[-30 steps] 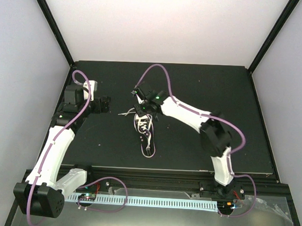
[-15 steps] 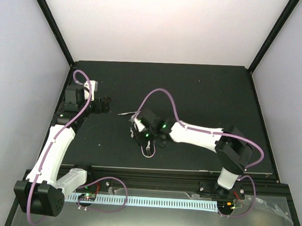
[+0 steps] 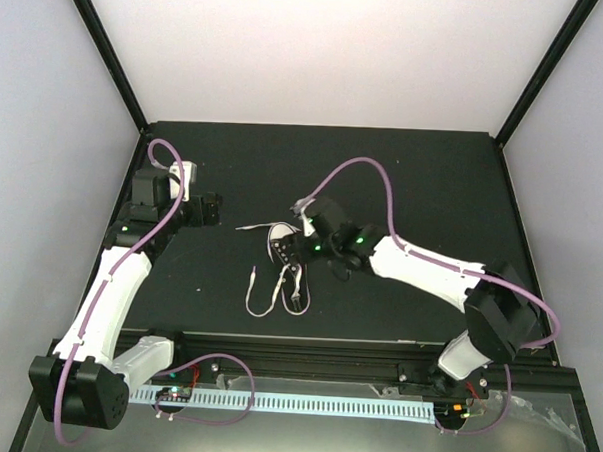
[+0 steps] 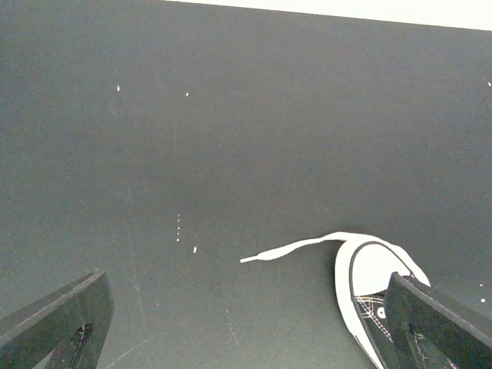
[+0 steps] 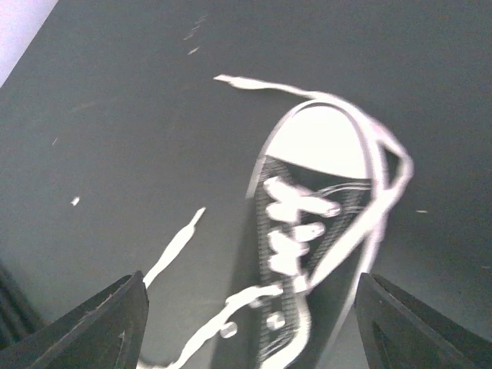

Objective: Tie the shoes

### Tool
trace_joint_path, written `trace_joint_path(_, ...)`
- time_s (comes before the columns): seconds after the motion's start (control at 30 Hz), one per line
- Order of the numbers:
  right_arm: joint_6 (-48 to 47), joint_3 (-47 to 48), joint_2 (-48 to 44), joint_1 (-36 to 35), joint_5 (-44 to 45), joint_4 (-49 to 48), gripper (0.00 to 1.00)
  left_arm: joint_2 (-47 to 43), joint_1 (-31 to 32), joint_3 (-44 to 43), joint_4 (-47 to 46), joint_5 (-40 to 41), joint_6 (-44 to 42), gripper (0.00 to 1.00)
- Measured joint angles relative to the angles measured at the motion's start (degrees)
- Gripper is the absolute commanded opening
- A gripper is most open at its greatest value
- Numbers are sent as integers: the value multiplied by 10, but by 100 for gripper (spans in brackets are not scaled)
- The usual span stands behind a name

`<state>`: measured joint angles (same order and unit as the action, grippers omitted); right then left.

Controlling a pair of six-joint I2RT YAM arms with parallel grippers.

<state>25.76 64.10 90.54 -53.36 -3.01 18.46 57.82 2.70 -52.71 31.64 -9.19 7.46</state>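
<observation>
As seen from overhead, note black canvas sneaker [image 3: 285, 260] lying mid-table [image 3: 433, 192], long axis near-to-far, white toe cap [image 5: 323, 142] toward the far side, laces [image 5: 177, 244] loose; right gripper [image 5: 246, 307], spread wide, close above it and nearer than left gripper [image 4: 246, 330], likewise wide, well apart leftward; no legible branding.

The right gripper [image 5: 250, 288], which sat over the black sneaker [image 3: 288, 265] and hid most of it half a second ago, has pulled back to just right of the sneaker's toe, so most of the sneaker shows again. A white lace [image 3: 259, 289] now trails in a long loop left of the sneaker's heel end.
</observation>
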Motion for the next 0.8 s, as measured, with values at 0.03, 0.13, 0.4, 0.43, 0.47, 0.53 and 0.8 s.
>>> trace_joint_path(0.03,8,-11,-2,21,-8,-12,76,0,0,0,0,0,0,99)
trace_joint_path(0.13,37,-48,10,81,-33,-37,74,0,0,1,0,0,0,99)
trace_joint_path(0.4,84,-51,106,104,-82,-77,64,0,0,3,0,0,0,99)
trace_joint_path(0.43,88,-50,118,104,-87,-83,62,0,0,3,0,-1,0,99)
trace_joint_path(0.47,92,-48,129,104,-90,-88,59,0,0,3,0,-1,0,99)
trace_joint_path(0.53,98,-46,144,105,-95,-96,55,0,0,3,0,-3,0,99)
trace_joint_path(0.8,104,-12,177,109,-97,-106,47,0,0,3,0,-11,0,99)
